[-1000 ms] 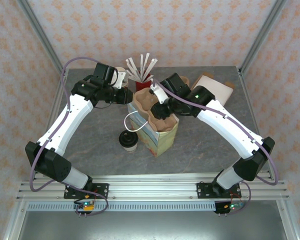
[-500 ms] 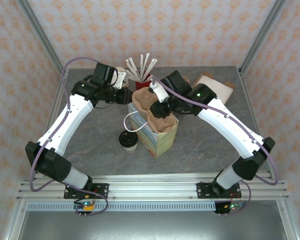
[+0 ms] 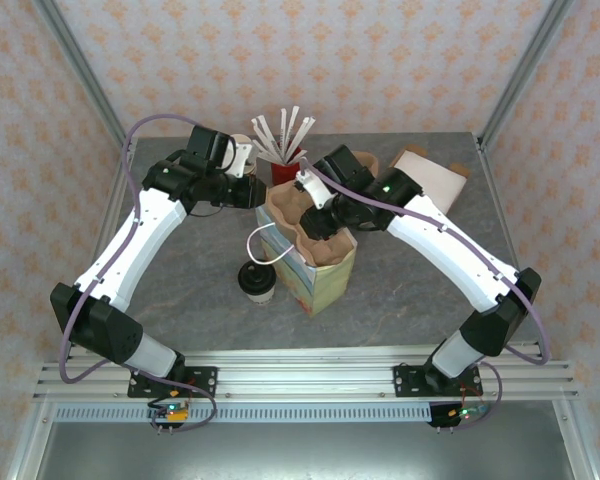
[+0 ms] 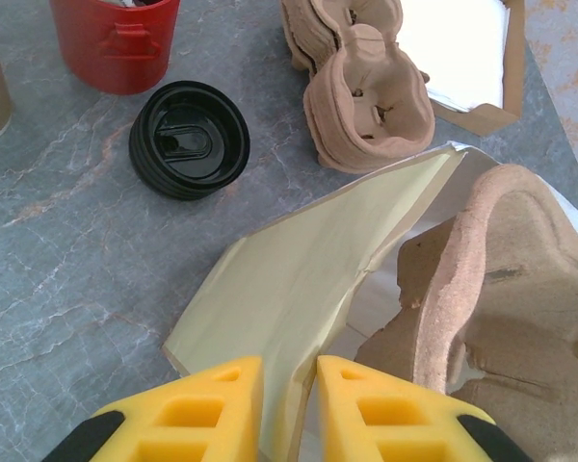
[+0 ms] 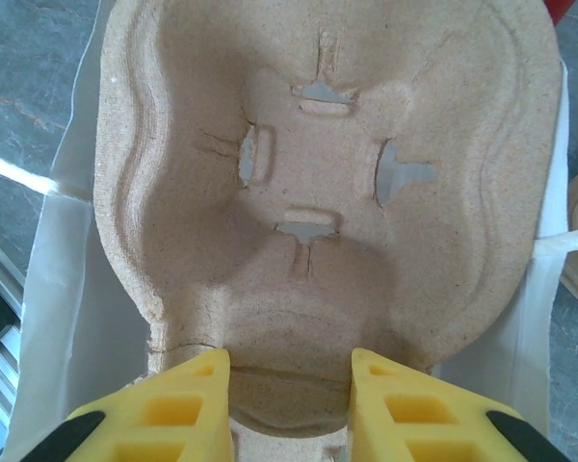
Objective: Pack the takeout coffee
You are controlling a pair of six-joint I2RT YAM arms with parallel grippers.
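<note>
1. Left gripper (image 4: 289,390): jaws narrow, pinching the paper bag (image 4: 299,279) rim; hold the mouth taut.
2. Right gripper (image 5: 289,385): jaws clamp the pulp cup carrier (image 5: 328,173); lower it level.
3. Takeout coffee (image 3: 257,281): stands beside the bag, outside it.

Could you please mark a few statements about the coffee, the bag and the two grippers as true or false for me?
1. The takeout coffee stands on the table beside the paper bag, not inside it. True.
2. The right gripper is open and holds nothing. False: it is closed on the pulp cup carrier, which sits over the bag's mouth.
3. The left gripper pinches the bag's rim. True.
4. The red cup lies on its side. False: it stands upright with white sticks in it.
</note>
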